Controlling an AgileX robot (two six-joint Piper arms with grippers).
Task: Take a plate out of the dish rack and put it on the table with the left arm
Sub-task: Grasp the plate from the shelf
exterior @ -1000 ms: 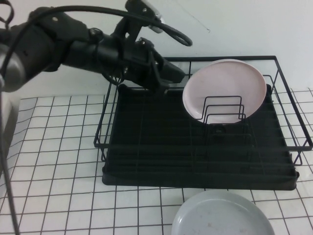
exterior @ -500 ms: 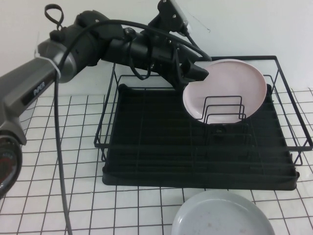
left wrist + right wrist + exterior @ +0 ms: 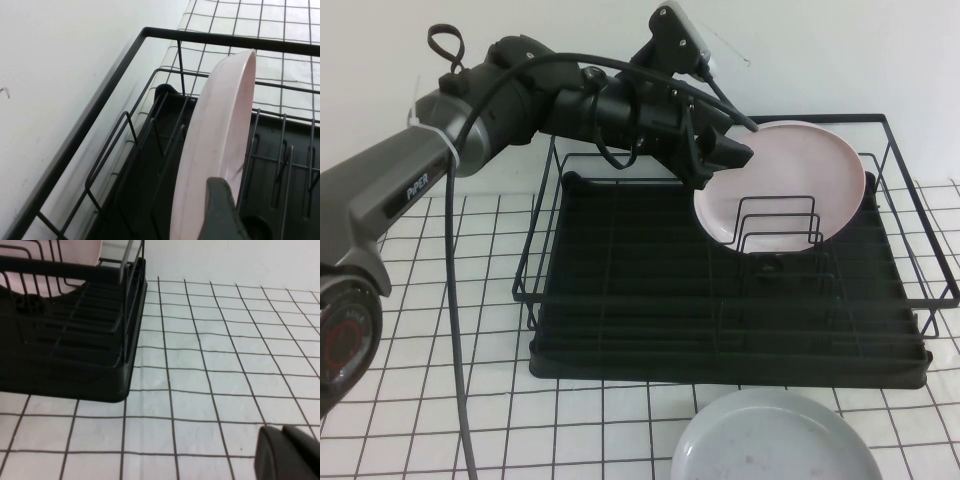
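From the high camera, the left arm (image 3: pixel 490 110) reaches over the far-left corner of the dish rack (image 3: pixel 730 330). Its left end effector (image 3: pixel 732 155) is at the 9 o'clock edge of the pale pink plate (image 3: pixel 790 175), with one finger in front of the rim. The plate stands nearly upright in the wire dividers (image 3: pixel 775 225), in the far-right part of the rack. A grey-blue plate (image 3: pixel 775 440) lies on the white gridded desk (image 3: pixel 440 300) at about 6 o'clock from the rack, apart from it.

In the left wrist camera the pink plate (image 3: pixel 215 150) is seen edge-on, with one dark fingertip (image 3: pixel 220 210) against its rim. The other finger is hidden, so I cannot tell if the end effector is closed on it.

In the right wrist camera the right end effector (image 3: pixel 287 452) is low over the desk (image 3: pixel 210 370), beside a corner of the rack (image 3: pixel 75 340); it is closed and empty.
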